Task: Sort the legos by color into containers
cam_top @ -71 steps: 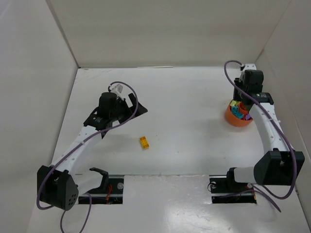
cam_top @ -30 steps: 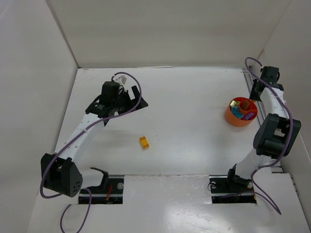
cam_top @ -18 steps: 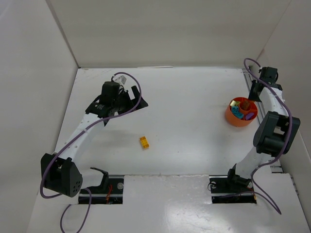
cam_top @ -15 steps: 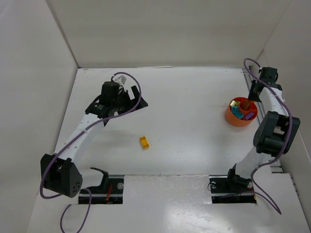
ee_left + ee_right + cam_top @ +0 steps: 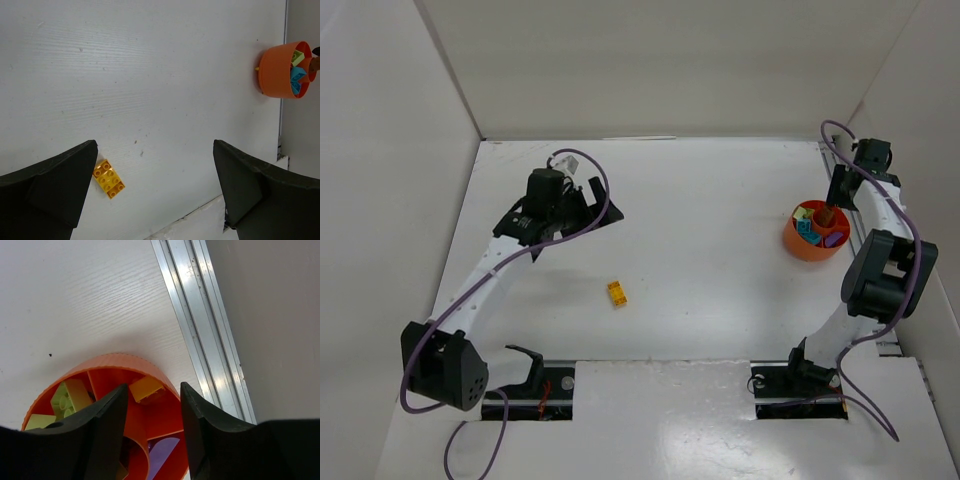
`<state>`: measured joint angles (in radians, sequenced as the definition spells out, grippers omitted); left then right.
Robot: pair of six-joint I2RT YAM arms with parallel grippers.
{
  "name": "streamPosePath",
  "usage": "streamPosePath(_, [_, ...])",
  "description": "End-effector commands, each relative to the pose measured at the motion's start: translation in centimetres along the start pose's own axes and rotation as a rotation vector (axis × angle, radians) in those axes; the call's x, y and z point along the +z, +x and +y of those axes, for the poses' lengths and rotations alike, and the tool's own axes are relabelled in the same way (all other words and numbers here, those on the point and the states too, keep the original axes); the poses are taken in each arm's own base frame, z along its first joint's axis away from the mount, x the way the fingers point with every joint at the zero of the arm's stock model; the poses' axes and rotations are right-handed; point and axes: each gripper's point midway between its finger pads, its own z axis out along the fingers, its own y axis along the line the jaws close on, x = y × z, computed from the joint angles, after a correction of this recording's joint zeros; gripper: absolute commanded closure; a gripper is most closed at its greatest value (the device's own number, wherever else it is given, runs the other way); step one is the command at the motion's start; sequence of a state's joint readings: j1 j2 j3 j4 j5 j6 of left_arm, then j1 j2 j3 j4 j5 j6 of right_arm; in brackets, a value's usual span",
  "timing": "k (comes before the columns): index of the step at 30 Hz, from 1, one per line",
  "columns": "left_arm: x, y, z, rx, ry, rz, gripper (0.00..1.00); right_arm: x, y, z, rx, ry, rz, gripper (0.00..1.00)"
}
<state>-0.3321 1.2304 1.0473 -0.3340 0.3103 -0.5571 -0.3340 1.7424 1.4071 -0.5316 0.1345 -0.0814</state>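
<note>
Above the orange bowl (image 5: 102, 364): my right claw (image 5: 152, 390), shut a moment ago, stands apart, empty; one yellow brick (image 5: 617, 292) remains outstanding.

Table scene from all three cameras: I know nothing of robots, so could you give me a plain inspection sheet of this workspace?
Surface: white table, a few tiny dark specks.
Job's things: orange bowl near the right edge, holding pale green, yellow-orange, teal and purple bricks in its compartments; one yellow brick loose mid-table.
Clutter: nothing seen.
Hands: left hand open and empty, above the table; right hand open over the bowl, nothing between its fingers.
Cables: purple cables loop along both arms, away from the bricks.
Surroundings: white walls on three sides; metal rail beside the bowl.
</note>
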Motion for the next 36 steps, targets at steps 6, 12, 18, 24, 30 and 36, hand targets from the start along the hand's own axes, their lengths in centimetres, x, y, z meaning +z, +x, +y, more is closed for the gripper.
streamPosePath(6, [-2.0, -0.9, -1.5, 0.05, 0.056, -0.07, 0.0, -5.6, -5.0, -1.1, 0.014, 0.011, -0.184, 0.47])
streamPosePath(12, [-3.3, -1.2, -1.3, 0.047, 0.045, -0.122, 0.0, -10.5, -8.1, 0.8, -0.115, -0.068, -0.316, 0.41])
streamPosePath(18, [-4.7, -1.4, 1.0, 0.005, -0.078, -0.192, 0.0, -19.2, -4.4, 17.3, -0.473, -0.482, -0.51, 0.33])
streamPosePath(24, [-6.0, -0.3, 2.2, -0.059, -0.098, -0.244, 0.0, -28.2, 8.5, 32.3, -0.569, -0.967, -0.548, 0.25])
streamPosePath(30, [-6.5, 1.0, 3.8, -0.082, -0.127, -0.267, 0.0, -31.4, 18.2, 40.0, -0.555, -1.015, -0.461, 0.25])
streamPosePath(36, [-6.8, 2.0, 4.1, -0.064, -0.127, -0.236, 0.0, -30.8, 24.1, 47.0, -0.556, -0.939, -0.364, 0.25])
